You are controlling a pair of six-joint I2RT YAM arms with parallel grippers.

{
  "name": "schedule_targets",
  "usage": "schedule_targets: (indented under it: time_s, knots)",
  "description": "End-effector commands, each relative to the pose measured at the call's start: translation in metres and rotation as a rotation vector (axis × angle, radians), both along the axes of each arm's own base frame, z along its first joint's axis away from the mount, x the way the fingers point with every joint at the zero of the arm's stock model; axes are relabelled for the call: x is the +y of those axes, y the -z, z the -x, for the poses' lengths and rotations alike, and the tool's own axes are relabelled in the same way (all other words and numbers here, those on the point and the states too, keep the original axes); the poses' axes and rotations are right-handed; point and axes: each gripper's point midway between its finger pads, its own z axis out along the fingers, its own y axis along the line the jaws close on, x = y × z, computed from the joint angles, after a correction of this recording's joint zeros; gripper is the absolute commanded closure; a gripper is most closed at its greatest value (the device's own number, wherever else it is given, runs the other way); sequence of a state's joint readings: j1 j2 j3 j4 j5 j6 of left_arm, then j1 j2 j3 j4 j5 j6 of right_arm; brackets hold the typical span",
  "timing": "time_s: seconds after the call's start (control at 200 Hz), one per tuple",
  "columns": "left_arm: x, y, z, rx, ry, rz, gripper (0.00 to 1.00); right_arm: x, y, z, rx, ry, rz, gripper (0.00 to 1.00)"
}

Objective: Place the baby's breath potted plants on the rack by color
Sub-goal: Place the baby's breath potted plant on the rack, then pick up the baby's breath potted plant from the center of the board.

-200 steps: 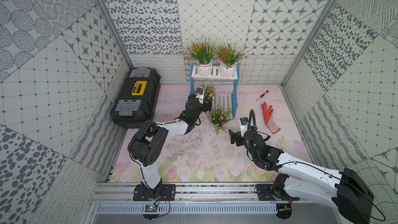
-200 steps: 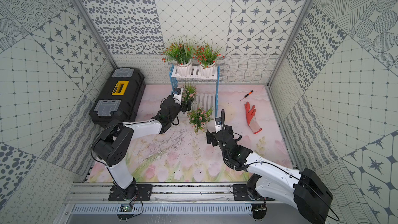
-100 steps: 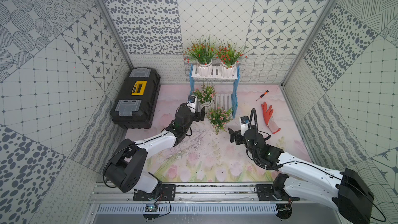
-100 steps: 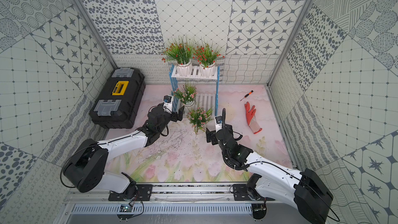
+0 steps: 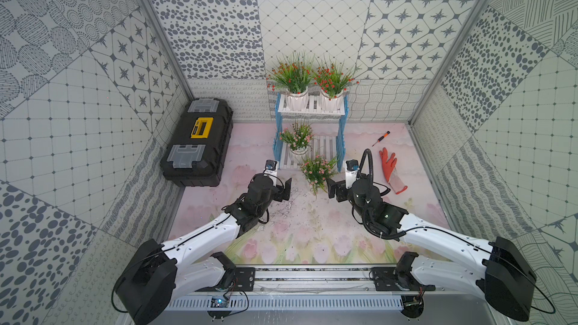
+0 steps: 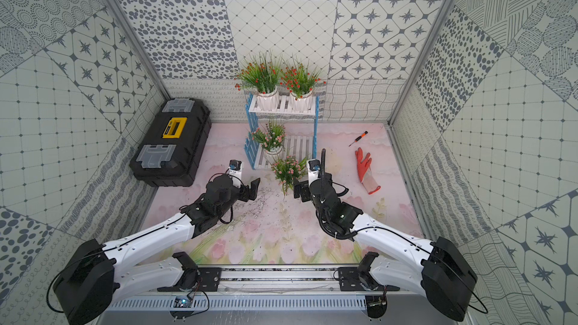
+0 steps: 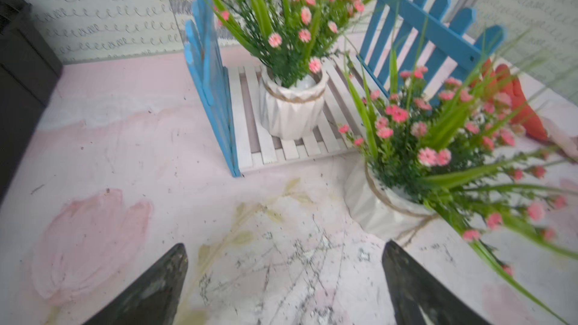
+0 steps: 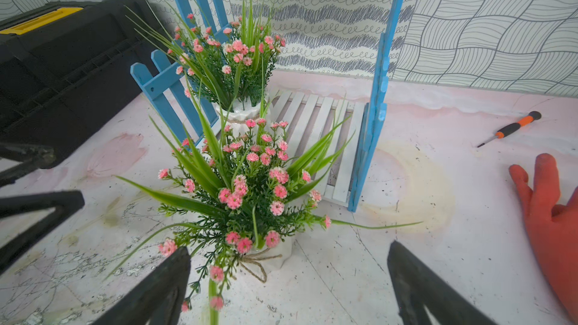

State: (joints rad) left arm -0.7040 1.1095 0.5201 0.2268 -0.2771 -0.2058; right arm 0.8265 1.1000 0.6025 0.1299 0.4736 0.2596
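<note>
The rack [image 5: 341, 132] stands at the back wall, seen in both top views. Two red-orange baby's breath potted plants [image 5: 292, 76] [image 5: 333, 80] sit on its top shelf. One pink plant [image 5: 297, 137] [image 7: 292, 104] stands on the left of the lower shelf [image 7: 250, 120]. Another pink plant [image 5: 317, 170] [image 8: 247, 189] stands on the mat just in front of the rack. My left gripper [image 5: 286, 189] [image 7: 284, 245] is open and empty, left of this plant. My right gripper [image 5: 332, 189] [image 8: 289, 245] is open just right of it, fingers higher than the pot [image 8: 276, 254] and not yet around it.
A black and yellow toolbox [image 5: 197, 142] lies against the left wall. An orange glove [image 5: 391, 170] and a small screwdriver [image 5: 381, 138] lie on the mat right of the rack. Patterned walls close in the back and both sides.
My left gripper has pulled back from the rack's lower shelf toward the front, leaving the pink plant standing there. The right arm has hardly moved.
</note>
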Motion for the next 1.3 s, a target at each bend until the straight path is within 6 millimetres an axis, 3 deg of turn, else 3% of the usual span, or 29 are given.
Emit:
schedule_targets:
  time_s: [0.0,0.16,0.265,0.34,0.535,0.71,0.951,1.156,1.296]
  knots:
    - [-0.014,0.042,0.042,0.15,0.06,-0.098,0.03,0.0,-0.035,-0.006,-0.045,0.027,-0.072,0.02]
    - [-0.051,0.057,0.073,0.119,0.217,-0.077,0.01,-0.006,-0.062,-0.005,-0.07,0.033,-0.085,0.02]
    - [-0.069,0.06,0.08,0.064,0.286,-0.047,0.02,-0.012,-0.075,-0.003,-0.095,0.043,-0.079,0.02]
    - [-0.08,0.057,0.077,0.004,0.314,-0.04,0.02,-0.018,-0.076,-0.003,-0.102,0.064,-0.081,0.02]
    - [-0.122,0.055,0.07,-0.085,0.428,-0.002,0.01,-0.025,-0.057,0.001,-0.069,0.09,-0.094,0.02]
    - [-0.143,0.045,0.054,-0.196,0.428,0.044,0.01,-0.033,-0.056,0.005,-0.071,0.104,-0.085,0.02]
    - [-0.153,0.028,0.034,-0.277,0.39,0.086,0.02,-0.043,-0.055,0.009,-0.076,0.119,-0.07,0.02]
    - [-0.143,0.029,0.007,-0.29,0.339,0.106,0.01,-0.041,-0.054,0.009,-0.069,0.11,-0.07,0.02]
    - [-0.154,0.03,-0.004,-0.312,0.365,0.085,0.02,-0.041,-0.055,0.008,-0.07,0.102,-0.061,0.02]
